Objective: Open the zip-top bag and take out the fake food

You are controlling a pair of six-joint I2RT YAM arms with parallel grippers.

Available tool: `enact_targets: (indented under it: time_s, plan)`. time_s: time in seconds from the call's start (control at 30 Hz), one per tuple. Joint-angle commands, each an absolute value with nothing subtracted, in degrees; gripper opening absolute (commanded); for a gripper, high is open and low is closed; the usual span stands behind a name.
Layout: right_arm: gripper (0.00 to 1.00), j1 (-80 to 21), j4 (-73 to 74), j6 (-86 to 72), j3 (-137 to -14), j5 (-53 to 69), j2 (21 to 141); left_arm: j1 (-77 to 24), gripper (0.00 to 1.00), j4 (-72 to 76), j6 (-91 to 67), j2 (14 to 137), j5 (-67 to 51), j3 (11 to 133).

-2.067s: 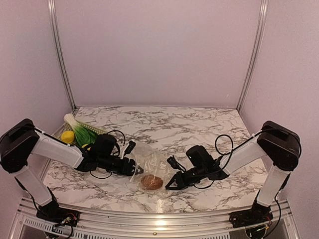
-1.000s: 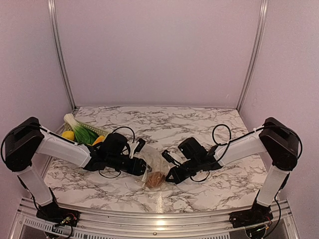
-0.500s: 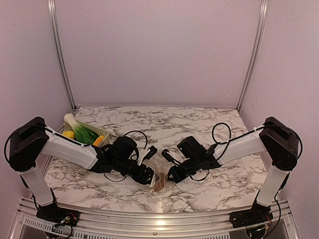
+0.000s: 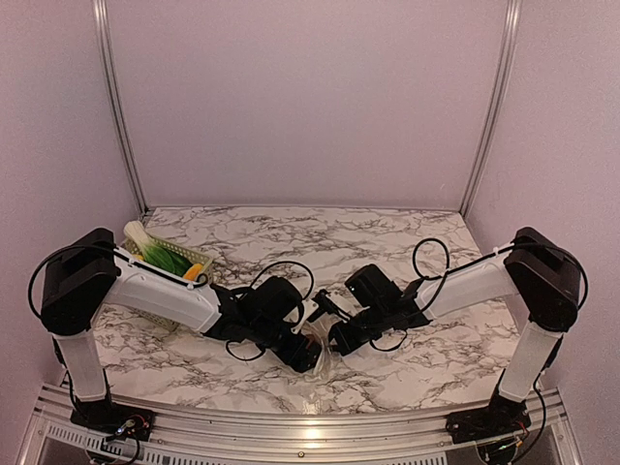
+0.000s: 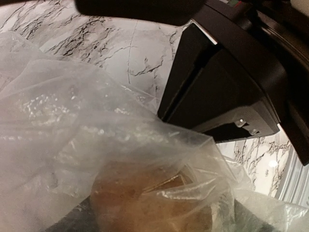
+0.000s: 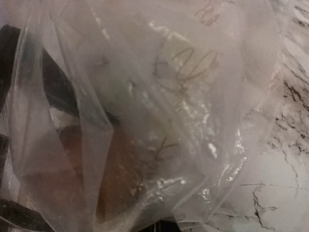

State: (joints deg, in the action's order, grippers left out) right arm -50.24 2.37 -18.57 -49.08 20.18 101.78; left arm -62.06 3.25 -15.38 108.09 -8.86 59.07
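The zip-top bag (image 4: pixel 319 335) is bunched up on the marble between my two grippers. A brown round lump of fake food (image 5: pixel 149 198) lies inside it, seen through the plastic, and it also shows reddish brown in the right wrist view (image 6: pixel 111 169). My left gripper (image 4: pixel 311 353) is pushed into the bag. Its dark fingers (image 5: pixel 65 223) stand wide apart either side of the lump, so it is open. My right gripper (image 4: pixel 336 341) is shut, pinching the bag's (image 6: pixel 193 96) plastic at its near edge. More fake food, a green vegetable (image 4: pixel 160 254) and an orange carrot (image 4: pixel 194 272), lies in the basket.
The pale green basket (image 4: pixel 184 258) stands at the left, partly behind my left arm. The right gripper's black body (image 5: pixel 222 92) fills the upper right of the left wrist view, very close. Metal frame posts rise at the back corners.
My left arm has reached rightward to the bag and its jaws have spread wide. The bag has been gathered into a tighter bunch. The right gripper has kept its hold.
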Motion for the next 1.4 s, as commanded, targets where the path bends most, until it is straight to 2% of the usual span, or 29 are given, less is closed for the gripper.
enact_targets:
  time_s: [0.0,0.2,0.3,0.67,0.83,1.13,1.23,1.37]
  plan:
    - [0.00,-50.04,4.91,-18.72,-48.89,18.08,103.39,-62.67,0.83,-4.03,-14.75,110.07,-1.59,57.85]
    - [0.00,-48.84,3.90,-18.86,-47.20,18.37,103.32,-61.10,0.64,2.13,-17.39,103.78,-2.89,51.86]
    - [0.00,-48.24,3.69,-18.82,-46.33,18.05,103.19,-59.58,0.59,5.95,-18.94,101.14,-5.00,48.58]
    - [0.00,-46.01,3.43,-18.72,-43.91,16.62,101.49,-53.58,0.61,20.01,-25.05,91.95,-13.72,36.77]
    - [0.00,-45.54,3.10,-18.81,-43.41,16.61,101.04,-52.53,0.56,25.80,-26.97,85.83,-16.56,32.76]
    - [0.00,-44.57,1.68,-19.75,-41.92,17.61,99.46,-45.89,0.56,34.47,-35.54,76.02,-22.33,24.49]
    - [0.00,-44.19,0.99,-20.05,-41.12,18.01,98.16,-42.34,0.56,34.58,-38.61,70.98,-22.36,21.66]
    - [0.00,-43.95,0.51,-20.17,-40.54,17.84,96.99,-35.45,0.56,27.66,-40.21,63.53,-20.07,20.77]
